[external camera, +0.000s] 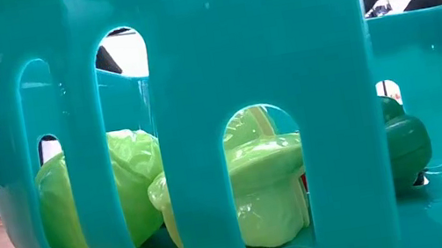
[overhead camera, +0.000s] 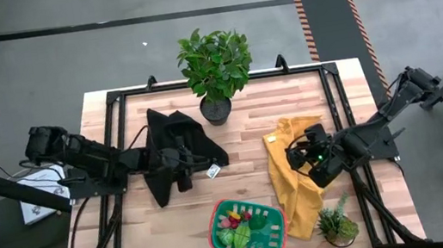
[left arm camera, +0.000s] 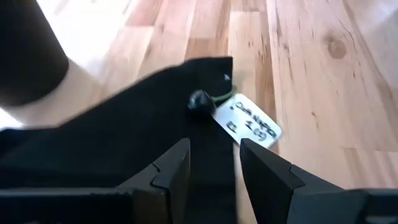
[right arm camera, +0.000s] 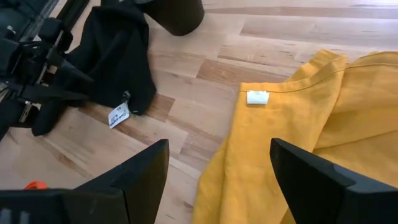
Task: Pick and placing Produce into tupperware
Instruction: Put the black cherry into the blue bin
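Reaching my left gripper (left arm camera: 213, 167) low over the black cloth (overhead camera: 174, 144), fingers narrowly apart; my right gripper (right arm camera: 217, 168) is hovering wide above the yellow cloth (right arm camera: 311, 124).

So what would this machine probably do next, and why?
Probably lift both arms clear. The produce already lies in the tupperware; the left end effector rests over the black cloth, and the right end effector, open, holds nothing above the yellow cloth.

Black cloth (overhead camera: 174, 144) with white tag (overhead camera: 213, 170), yellow cloth (overhead camera: 296, 181), 2 potted plants (overhead camera: 214, 66), wooden table (overhead camera: 241, 139)
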